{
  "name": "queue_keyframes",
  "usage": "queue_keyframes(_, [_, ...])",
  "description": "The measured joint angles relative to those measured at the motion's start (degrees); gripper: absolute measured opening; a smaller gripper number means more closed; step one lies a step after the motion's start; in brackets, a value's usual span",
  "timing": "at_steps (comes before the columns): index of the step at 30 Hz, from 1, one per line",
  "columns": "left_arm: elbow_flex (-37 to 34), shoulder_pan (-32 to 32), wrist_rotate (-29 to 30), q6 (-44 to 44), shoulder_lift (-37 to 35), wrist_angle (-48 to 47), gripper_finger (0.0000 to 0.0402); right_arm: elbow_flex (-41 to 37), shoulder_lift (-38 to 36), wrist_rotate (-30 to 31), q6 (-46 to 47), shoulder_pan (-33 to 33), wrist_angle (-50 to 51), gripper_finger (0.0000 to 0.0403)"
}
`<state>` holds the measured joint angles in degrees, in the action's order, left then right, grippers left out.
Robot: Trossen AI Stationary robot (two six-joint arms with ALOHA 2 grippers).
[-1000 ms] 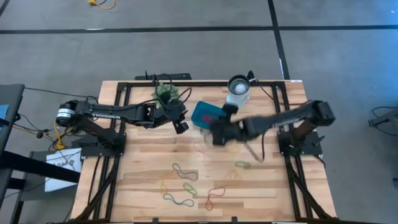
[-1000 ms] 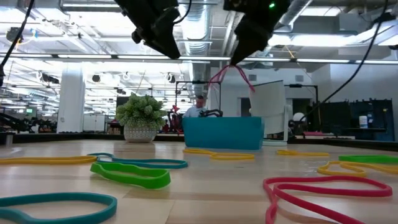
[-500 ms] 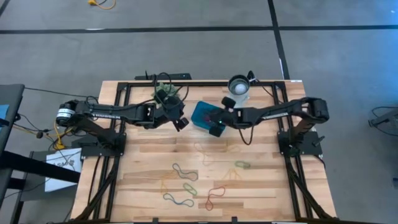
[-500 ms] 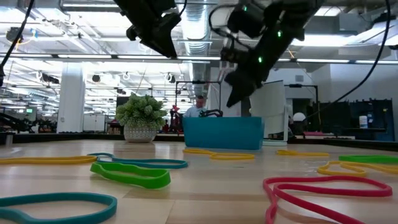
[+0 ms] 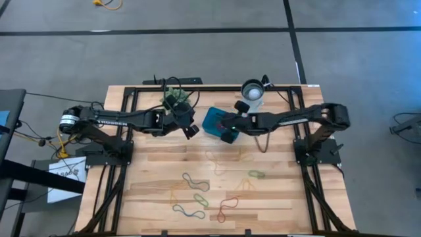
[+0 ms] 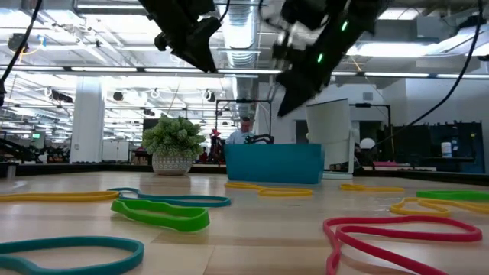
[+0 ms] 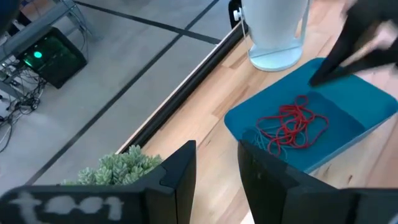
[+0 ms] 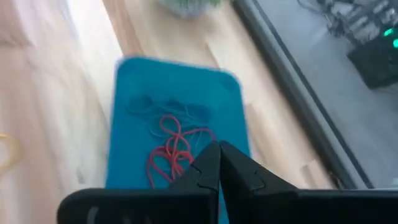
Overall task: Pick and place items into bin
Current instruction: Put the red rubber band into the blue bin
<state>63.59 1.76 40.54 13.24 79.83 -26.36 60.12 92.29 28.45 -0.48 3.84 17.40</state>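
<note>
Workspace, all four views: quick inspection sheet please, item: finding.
Surface: wooden table, light slats.
Job's things: teal bin holds a tangle of red bands with a bluish one beside it; loose rubber bands in several colours lie on the table's near half.
Clutter: green plant and white cup by the bin.
Grippers: right gripper shut, empty, above the bin; left gripper open, empty, raised beside the bin.
Cables: a cable loops under the right arm; yellow cables sit off the table's left edge.
Surroundings: grey floor with dark lines; open hall behind.
</note>
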Motion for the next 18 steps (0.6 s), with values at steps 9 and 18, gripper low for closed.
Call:
queue_keyframes(9, [0.0, -2.8, -17.9, -4.6, 0.0, 0.0, 0.0109, 0.3, -22.1, -4.1, 7.5, -12.1, 18.3, 0.0002])
queue_keyframes(18, [0.0, -12.9, -22.0, -4.1, 4.9, 4.2, 0.0109, -14.5, -31.2, -16.6, 15.2, -29.8, 7.8, 0.0006])
